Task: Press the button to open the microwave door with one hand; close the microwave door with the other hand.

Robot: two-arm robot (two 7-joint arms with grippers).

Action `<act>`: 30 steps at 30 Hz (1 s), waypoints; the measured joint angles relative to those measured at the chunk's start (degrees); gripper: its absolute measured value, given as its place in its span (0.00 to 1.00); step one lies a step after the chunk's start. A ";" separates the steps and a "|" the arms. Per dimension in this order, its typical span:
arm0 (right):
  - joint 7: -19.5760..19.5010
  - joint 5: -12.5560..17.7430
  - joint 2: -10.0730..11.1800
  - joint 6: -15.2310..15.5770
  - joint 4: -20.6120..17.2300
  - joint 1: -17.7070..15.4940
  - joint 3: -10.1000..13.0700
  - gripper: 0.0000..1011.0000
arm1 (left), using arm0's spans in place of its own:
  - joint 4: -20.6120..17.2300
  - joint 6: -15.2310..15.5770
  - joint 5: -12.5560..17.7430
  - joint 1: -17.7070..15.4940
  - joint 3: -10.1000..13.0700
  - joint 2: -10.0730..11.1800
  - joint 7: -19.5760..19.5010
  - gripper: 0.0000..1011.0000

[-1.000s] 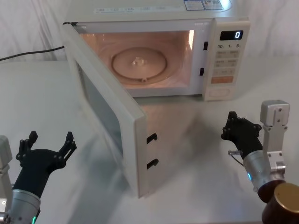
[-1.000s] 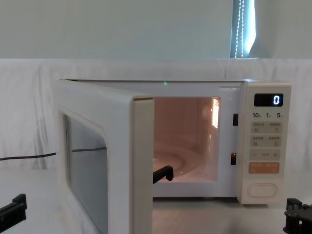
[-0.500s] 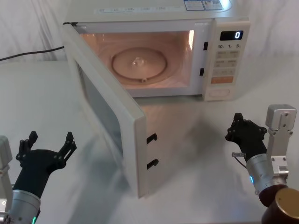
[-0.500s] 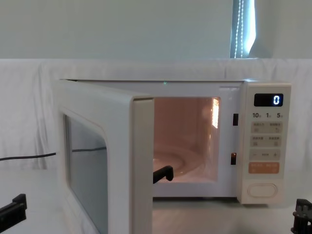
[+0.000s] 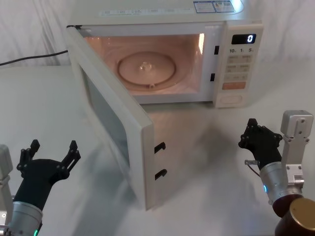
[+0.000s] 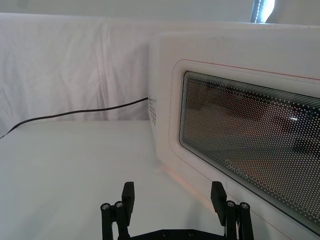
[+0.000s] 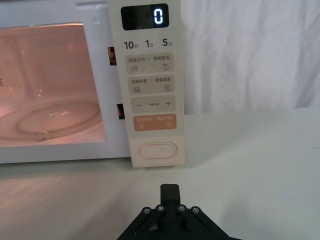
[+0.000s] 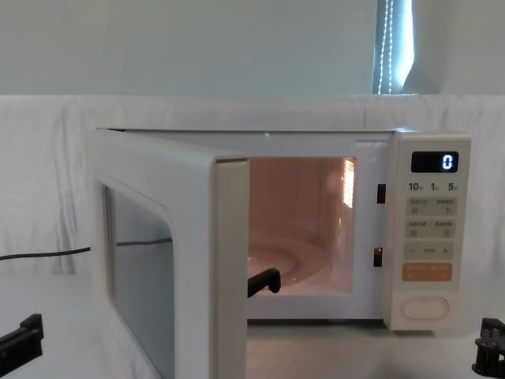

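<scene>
The one microwave door (image 5: 115, 123) stands wide open, the one button (image 7: 157, 150) sits right of it; left gripper (image 5: 48, 157) jaws spread empty, right gripper (image 5: 259, 139) jaws closed empty.

The black angular right gripper (image 5: 260, 140) with its silver bracket now sits farther to the right.

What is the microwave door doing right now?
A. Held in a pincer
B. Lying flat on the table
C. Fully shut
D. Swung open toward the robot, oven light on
D: the microwave door stands swung out on its left hinge, the lit cavity and glass turntable show behind it, and the left pincer and right pincer both hang short of it, touching nothing.
</scene>
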 joint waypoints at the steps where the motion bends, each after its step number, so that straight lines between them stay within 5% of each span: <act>1: 0.00 0.00 0.00 0.01 0.00 0.00 0.00 0.00 | 0.00 0.00 0.00 0.00 0.00 0.00 0.00 0.99; 11: 0.04 0.00 0.03 0.13 0.00 -0.03 -0.02 0.02 | 0.00 0.00 0.00 0.00 0.00 0.00 0.00 0.99; 30: 0.12 0.05 0.09 0.27 -0.04 -0.10 -0.12 0.57 | 0.00 0.00 0.00 0.00 0.00 0.00 0.00 0.99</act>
